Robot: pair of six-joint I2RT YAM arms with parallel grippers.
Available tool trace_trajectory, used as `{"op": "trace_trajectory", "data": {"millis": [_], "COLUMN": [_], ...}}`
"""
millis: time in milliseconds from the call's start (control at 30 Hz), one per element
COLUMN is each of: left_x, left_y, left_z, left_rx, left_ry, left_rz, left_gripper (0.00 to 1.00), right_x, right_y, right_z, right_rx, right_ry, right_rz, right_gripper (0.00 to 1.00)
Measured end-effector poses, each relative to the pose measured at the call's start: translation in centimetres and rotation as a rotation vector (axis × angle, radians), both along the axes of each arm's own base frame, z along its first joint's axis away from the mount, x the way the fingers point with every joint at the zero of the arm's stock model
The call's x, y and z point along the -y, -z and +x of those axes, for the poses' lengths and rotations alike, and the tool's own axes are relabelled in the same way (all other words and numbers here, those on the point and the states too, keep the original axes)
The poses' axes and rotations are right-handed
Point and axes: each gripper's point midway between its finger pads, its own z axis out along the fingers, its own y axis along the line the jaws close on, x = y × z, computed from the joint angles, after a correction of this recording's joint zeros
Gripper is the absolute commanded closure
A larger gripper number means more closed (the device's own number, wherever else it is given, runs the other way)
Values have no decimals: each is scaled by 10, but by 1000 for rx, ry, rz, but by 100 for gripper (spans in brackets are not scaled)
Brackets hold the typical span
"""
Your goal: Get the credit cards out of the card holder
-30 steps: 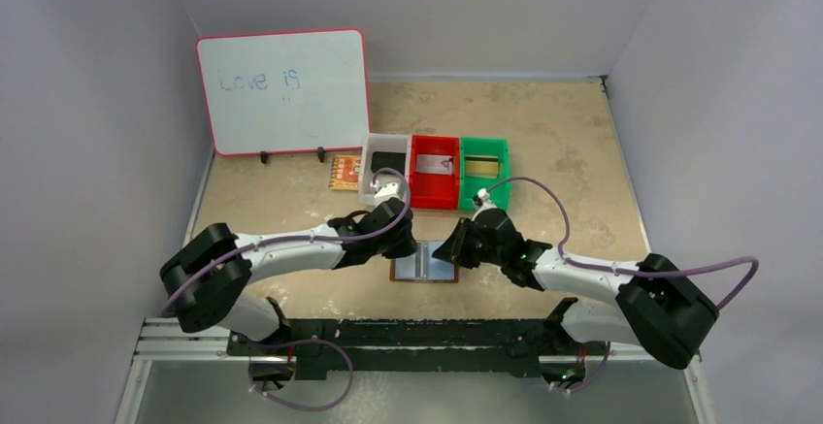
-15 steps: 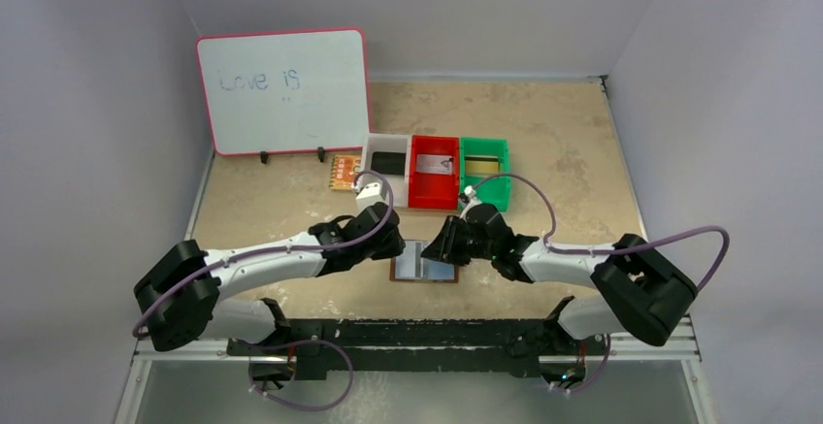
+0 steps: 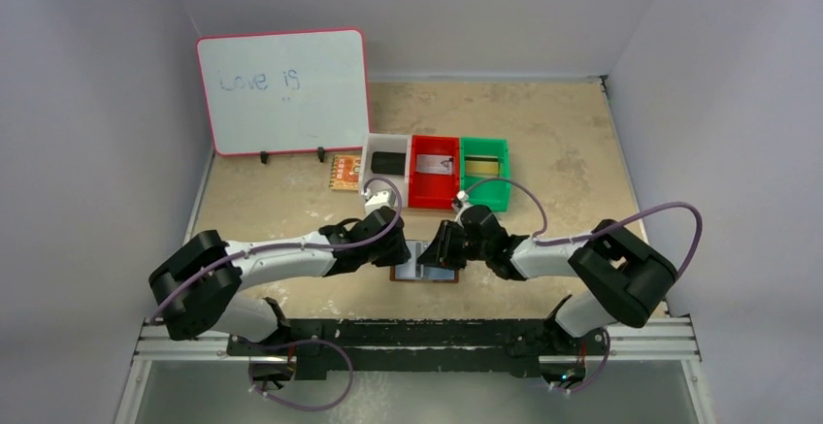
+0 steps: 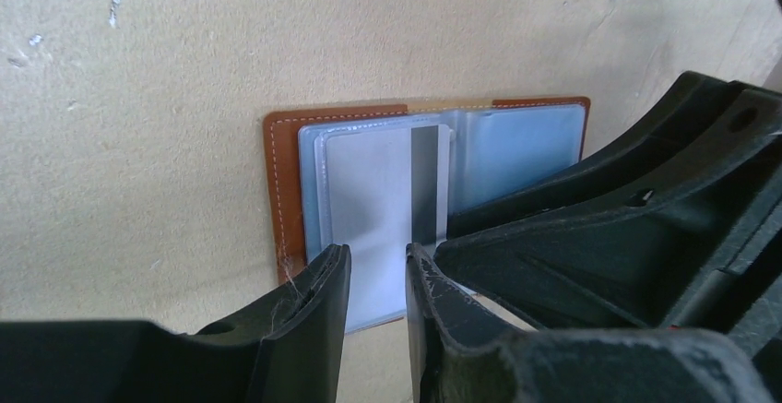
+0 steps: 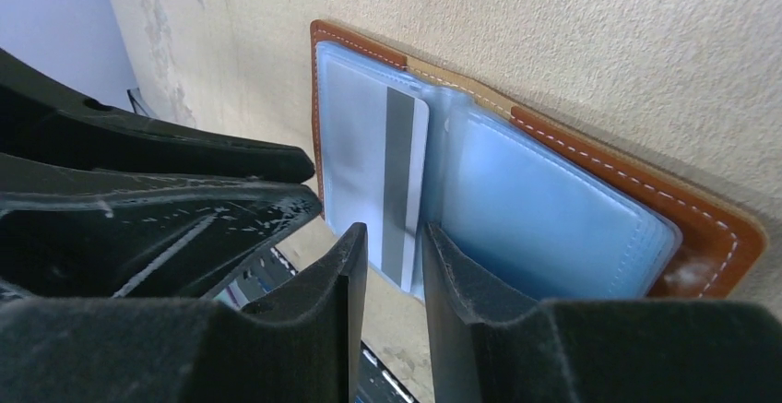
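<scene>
Writing legible: "Love is" in blue marker on the pink-framed whiteboard (image 3: 283, 89), upper left of the top view. The print on the orange spiral notebook (image 3: 345, 172), just left of the white bin (image 3: 386, 139), is too small to read.

The card holder (image 3: 427, 272) lies open and flat on the table (image 3: 563, 143). It is at lower centre of the top view, below the white bin, red bin (image 3: 435, 140) and green bin (image 3: 483, 142).

Left wrist view: the holder has a brown stitched border and pale blue panels inside. A credit card (image 4: 383, 195) with a grey stripe sits in a clear sleeve over the panel at frame left.

Left gripper (image 4: 375, 265): jaws a narrow gap apart at the sleeve's near edge, nothing seen clamped, and the card shows through the gap.

Right gripper (image 5: 395, 242): also only slightly parted, with its gap lined up on the stripe end of the same card and no grip seen. Cannot tell whether either gripper's fingers touch the sleeve.

The two grippers sit close together over the holder.
</scene>
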Motion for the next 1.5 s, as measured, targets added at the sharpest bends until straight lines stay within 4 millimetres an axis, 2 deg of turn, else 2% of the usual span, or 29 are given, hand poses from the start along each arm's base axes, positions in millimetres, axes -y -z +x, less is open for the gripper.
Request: {"op": "trace_trajectory", "data": {"millis": [200,333,667,1067,1167,1300,1400,1500], "left_x": [-1,-1,-1,-4,-4,-4,-4,-4], "left_y": [14,15,17,19,19,19,19,19], "left_z": [-5,-6,-5,-2,-2,-2,-2,-2], "left_rx": [-34,-34,-32,-22,-22,-22,-22,-21], "left_ry": [27,34,33,18,17,17,17,17], "left_rz": [32,37,42,58,58,57,58,58], "left_gripper": [73,75,81,82,82,84,85,86], "right_x": [-2,-3,7,15,17,16,12,8], "right_y": [2,0,4,6,5,2,0,0], "right_z": [1,3,3,-1,-1,-2,-1,1], "right_rx": [-15,-21,-61,-72,-68,-65,-62,-56], "right_ry": [14,28,88,100,105,84,62,49], "right_rz": [10,27,111,154,160,171,175,176], "right_gripper": [75,78,100,100,88,84,74,70]}}
